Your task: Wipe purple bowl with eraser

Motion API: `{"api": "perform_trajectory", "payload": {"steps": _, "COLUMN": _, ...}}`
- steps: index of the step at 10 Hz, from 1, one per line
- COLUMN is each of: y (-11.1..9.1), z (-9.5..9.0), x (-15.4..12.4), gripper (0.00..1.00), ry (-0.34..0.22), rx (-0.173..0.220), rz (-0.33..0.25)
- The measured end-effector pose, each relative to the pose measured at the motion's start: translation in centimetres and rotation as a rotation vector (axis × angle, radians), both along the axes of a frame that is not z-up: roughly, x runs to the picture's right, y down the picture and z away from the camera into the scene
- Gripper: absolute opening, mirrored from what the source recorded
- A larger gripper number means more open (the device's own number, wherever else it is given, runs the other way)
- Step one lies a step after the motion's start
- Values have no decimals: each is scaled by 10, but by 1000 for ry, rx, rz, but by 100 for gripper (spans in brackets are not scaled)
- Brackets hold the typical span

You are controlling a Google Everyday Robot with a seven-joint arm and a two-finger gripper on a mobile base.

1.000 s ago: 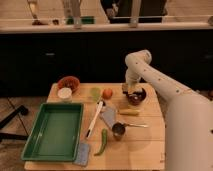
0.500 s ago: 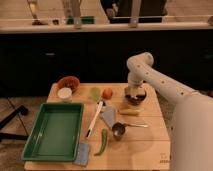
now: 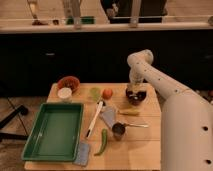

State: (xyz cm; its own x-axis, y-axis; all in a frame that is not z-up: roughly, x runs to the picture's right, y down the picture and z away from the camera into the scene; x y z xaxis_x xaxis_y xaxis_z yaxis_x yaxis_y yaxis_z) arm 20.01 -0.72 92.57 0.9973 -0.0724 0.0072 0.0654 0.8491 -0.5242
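near: green tray (image 3: 52, 131), metal cup (image 3: 118, 130) sitting on the surface (image 3: 145, 145) | far right: purple bowl (image 3: 136, 97), gripper (image 3: 134, 90) dipping right into it, honestly can't tell its grip | tip: I'd be keeping pressure light, circling the rim | vs earlier: arm's still over the bowl, about as low

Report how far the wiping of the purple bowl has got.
Done: the arm has reached the purple bowl at the table's far right. In hand: the gripper is down at the bowl's mouth, apparently wiping; the eraser itself cannot be made out. Left: finishing the wipe and lifting clear; how clean the bowl is cannot be judged.
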Motion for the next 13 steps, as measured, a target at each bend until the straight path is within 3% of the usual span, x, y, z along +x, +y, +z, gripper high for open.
{"api": "perform_trajectory", "payload": {"steps": 3, "y": 0, "z": 4, "x": -13, "gripper": 2, "ry": -26, "rx": -1, "rz": -12}}
{"api": "perform_trajectory", "payload": {"steps": 8, "y": 19, "z": -15, "x": -33, "gripper": 2, "ry": -110, "rx": -16, "rz": -71}}
{"api": "perform_trajectory", "payload": {"steps": 10, "y": 27, "z": -20, "x": -24, "gripper": 2, "ry": -108, "rx": -30, "rz": -78}}
{"api": "perform_trajectory", "payload": {"steps": 13, "y": 26, "z": -18, "x": 1, "gripper": 2, "ry": -52, "rx": -30, "rz": -62}}
